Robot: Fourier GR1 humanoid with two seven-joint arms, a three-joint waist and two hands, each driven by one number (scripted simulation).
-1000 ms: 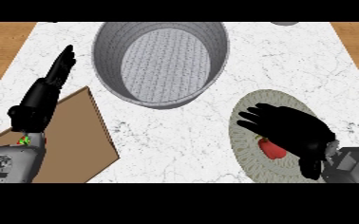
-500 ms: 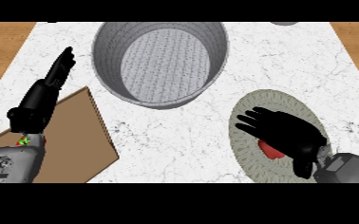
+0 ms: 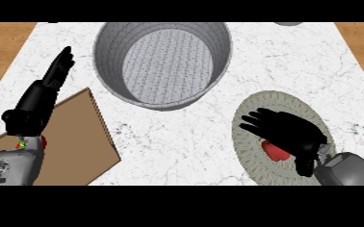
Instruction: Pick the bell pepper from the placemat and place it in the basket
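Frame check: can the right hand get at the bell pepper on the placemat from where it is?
Probably yes. The right hand hovers open directly over the bell pepper on the placemat, with nothing between them. Only a red patch shows under the palm, and contact cannot be told.

The basket (image 3: 108,69) stands on the counter (image 3: 177,144), toward its far edge. In front of the basket and to its right lies the placemat (image 3: 249,159), with the bell pepper (image 3: 275,151) on it, under the right hand (image 3: 290,132). In front of the basket and to its left lies a flat board (image 3: 74,144). The left hand (image 3: 41,98) rests left of the basket, beside the board's far edge.
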